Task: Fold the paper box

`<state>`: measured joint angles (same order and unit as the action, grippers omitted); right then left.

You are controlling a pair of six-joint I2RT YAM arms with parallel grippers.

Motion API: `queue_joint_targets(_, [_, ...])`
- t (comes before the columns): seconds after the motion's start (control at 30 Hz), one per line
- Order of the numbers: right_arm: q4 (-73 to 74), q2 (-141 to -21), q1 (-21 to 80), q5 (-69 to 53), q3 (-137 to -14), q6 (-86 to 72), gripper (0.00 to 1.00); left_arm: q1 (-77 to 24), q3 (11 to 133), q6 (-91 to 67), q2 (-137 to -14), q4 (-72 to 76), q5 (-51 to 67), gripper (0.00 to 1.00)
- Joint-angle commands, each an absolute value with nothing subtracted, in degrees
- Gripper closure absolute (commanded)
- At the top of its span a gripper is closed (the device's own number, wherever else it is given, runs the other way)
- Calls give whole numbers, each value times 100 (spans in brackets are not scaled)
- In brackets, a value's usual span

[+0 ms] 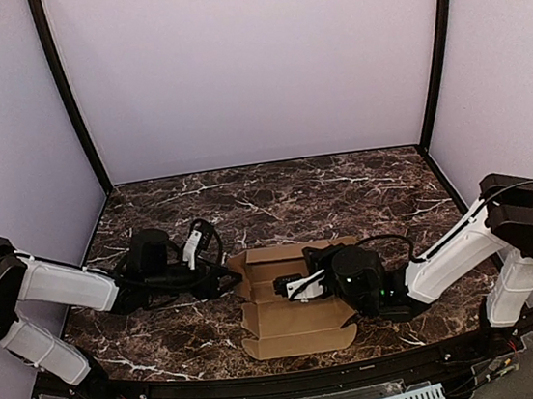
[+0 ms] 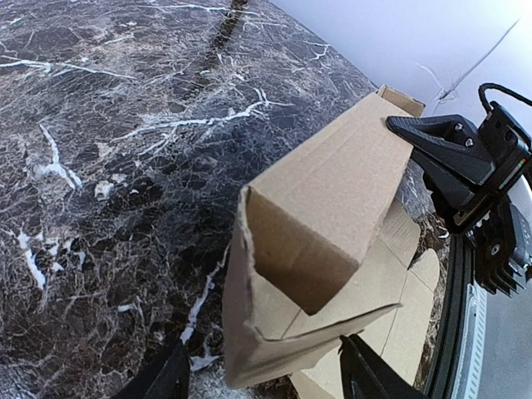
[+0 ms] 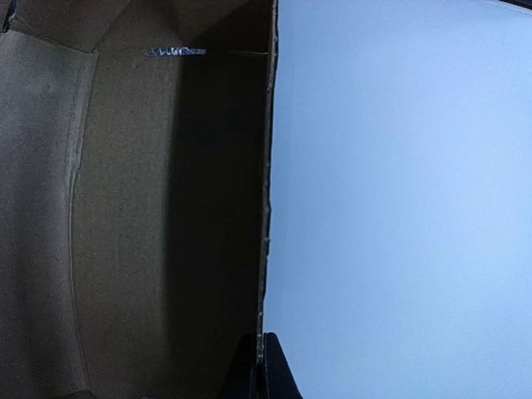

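Pale lilac walls close in a dark marble table veined with white, with black posts standing in the back corners. From overhead, the paper box lies near the front edge between the two arms, brown and unprinted, partly opened out with notched flaps on its near side. The left gripper meets the box at its left edge. The right gripper reaches in from the opposite side and sits over the middle of the cardboard. In the left wrist's view, its own dark fingers stand spread apart low in the picture, and the near corner of the box rises between them. Whether they touch the card I cannot tell. One panel of the box stands upright ahead of them and runs away toward the far wall, and the right gripper's black tip meets its top edge on the far right. In the right wrist's view, the shadowed inner face of the cardboard fills the left half and bare wall fills the right. The panel's thin edge runs straight up from the fingers, which are pressed together on it, pinching the card.
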<state>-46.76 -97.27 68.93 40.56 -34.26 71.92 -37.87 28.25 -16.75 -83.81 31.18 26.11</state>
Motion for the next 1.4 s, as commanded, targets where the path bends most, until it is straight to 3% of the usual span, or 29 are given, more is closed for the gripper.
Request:
queue_joint_targets(0.0, [-5530,-9916,7038,4389,-3317,7448,100,-3897,2623,-1517,-8121,2996,2667,38])
queue_joint_targets(0.53, [-6024,-10164,7332,4660,-3205,7784,100,-3963,2458,-1338,-7939,2846,2508,38])
queue_joint_targets(1.37, [-6512,-10643,7501,5055,-3365,7901,100,-4457,2856,-1282,-8413,2919,2193,53])
